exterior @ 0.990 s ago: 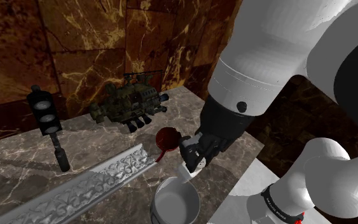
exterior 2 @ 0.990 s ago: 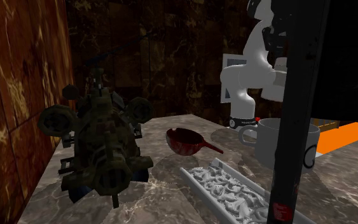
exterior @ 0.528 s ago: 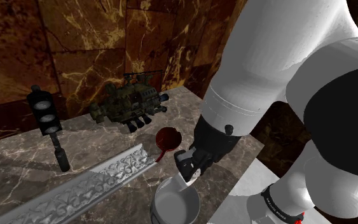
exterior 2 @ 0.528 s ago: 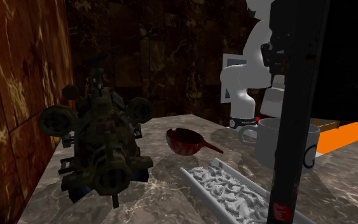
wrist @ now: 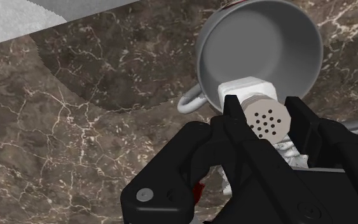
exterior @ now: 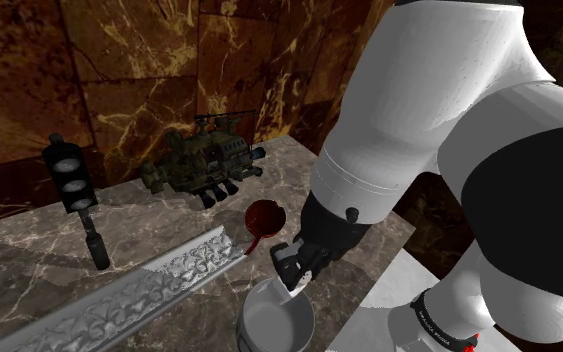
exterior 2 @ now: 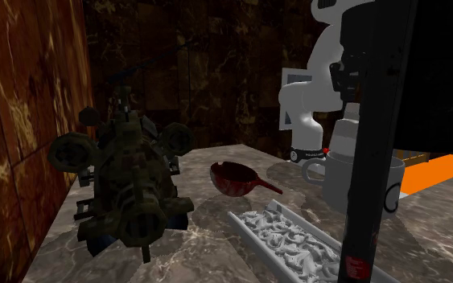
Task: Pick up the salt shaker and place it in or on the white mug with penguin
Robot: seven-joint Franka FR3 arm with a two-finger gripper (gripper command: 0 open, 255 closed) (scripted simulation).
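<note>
In the shoulder view, a grey-brown marble counter with white veining (exterior: 29, 250) is seen beneath walls of glossy brown stone tiles streaked with gold (exterior: 139, 60). On the counter are set a black toy traffic light on a post (exterior: 72, 185), an olive-drab model helicopter (exterior: 204, 162), a small dark red round pan with a short handle (exterior: 262, 217) and a long pale tray embossed with a scrolled pattern (exterior: 139, 290). A plain grey-white cylindrical mug (exterior: 274, 325) is stood near the counter's front edge, beside the tray's end. The all-black two-finger gripper (exterior: 293, 272) is held just above the mug's rim, and the small white salt shaker (exterior: 297, 284) is clamped between its fingers.

In the second exterior view, the shaker is seen as a pale rounded body directly above the mug, partly hidden by the traffic light's post. Whether it touches the rim cannot be told. A black area (exterior 2: 442, 80) and an orange strip (exterior 2: 450, 170) are shown beyond the counter.

In the wrist view, the fingers are pressed against the shaker's sides. Its round perforated cap is turned toward the camera, and its squared white body is seen over the near part of the mug's rim. The mug's smooth grey interior and looped handle are shown.
</note>
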